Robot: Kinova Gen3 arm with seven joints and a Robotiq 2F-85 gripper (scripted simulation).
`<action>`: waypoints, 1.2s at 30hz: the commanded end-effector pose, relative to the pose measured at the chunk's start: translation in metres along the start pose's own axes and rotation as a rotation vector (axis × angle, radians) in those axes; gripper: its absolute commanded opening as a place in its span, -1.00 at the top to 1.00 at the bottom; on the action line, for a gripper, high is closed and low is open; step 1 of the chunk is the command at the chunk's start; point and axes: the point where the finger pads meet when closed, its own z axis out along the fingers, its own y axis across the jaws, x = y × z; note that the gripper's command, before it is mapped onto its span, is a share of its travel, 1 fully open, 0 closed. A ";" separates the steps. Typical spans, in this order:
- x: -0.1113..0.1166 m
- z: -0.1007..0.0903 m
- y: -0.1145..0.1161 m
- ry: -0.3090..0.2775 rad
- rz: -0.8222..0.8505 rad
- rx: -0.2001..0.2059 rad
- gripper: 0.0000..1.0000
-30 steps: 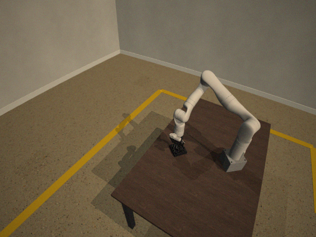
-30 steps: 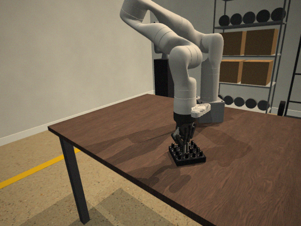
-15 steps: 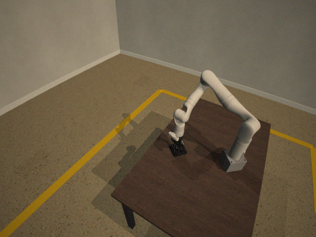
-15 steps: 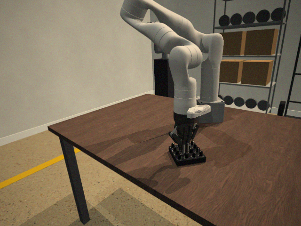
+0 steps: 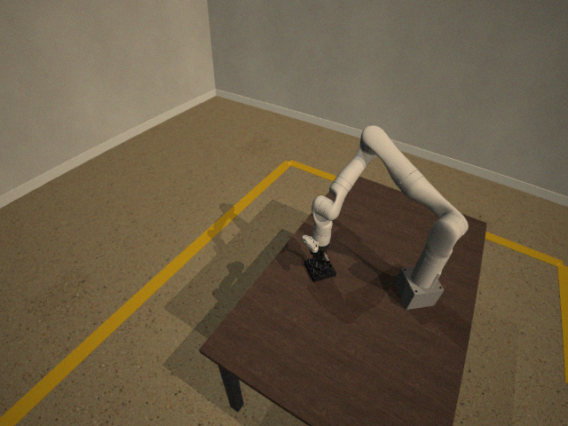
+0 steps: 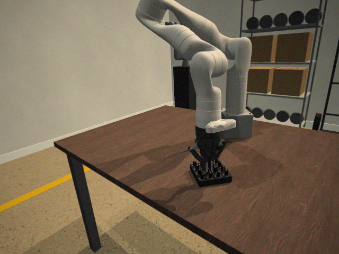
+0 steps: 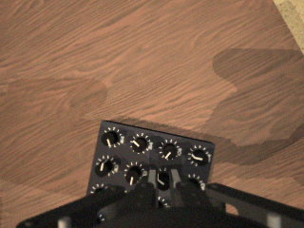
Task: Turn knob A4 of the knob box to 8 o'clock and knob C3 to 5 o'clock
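Knob C3 is the thing on which the coming move turns, and in the wrist view it lies directly between the two fingertips of the gripper, at the lower middle of the frame. One finger is on its left and the other on its right. The fingers are close together, and I judge that they are pinching this knob, although the contact itself is too small to see surely.

The knob box stands on the worktop, under the gripper. Its printed names lie to the right of the knobs in the wrist view, so the rear is toward the left and 5 o'clock should lie to the right and somewhat up. The fingers point down along the upright axis of the knob; therefore the move needs a turn of the wrist about this axis, without sideways push. Where the line of C3 points I cannot tell surely.

Knob A4 lies up and left of the fingers, well apart from them, and its line seems near 8 o'clock. Knob B3 is just beside the left finger, so a swinging fingertip could disturb it.

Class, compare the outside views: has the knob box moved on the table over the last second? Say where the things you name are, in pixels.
No. The knob box (image 5: 325, 276) (image 6: 216, 181) (image 7: 184, 143) sits at the same spot and angle relative to the edges of the table (image 5: 348, 366) (image 6: 287, 207) (image 7: 142, 57).
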 end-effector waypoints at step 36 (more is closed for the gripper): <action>0.000 -0.001 0.000 0.001 0.263 -0.002 0.83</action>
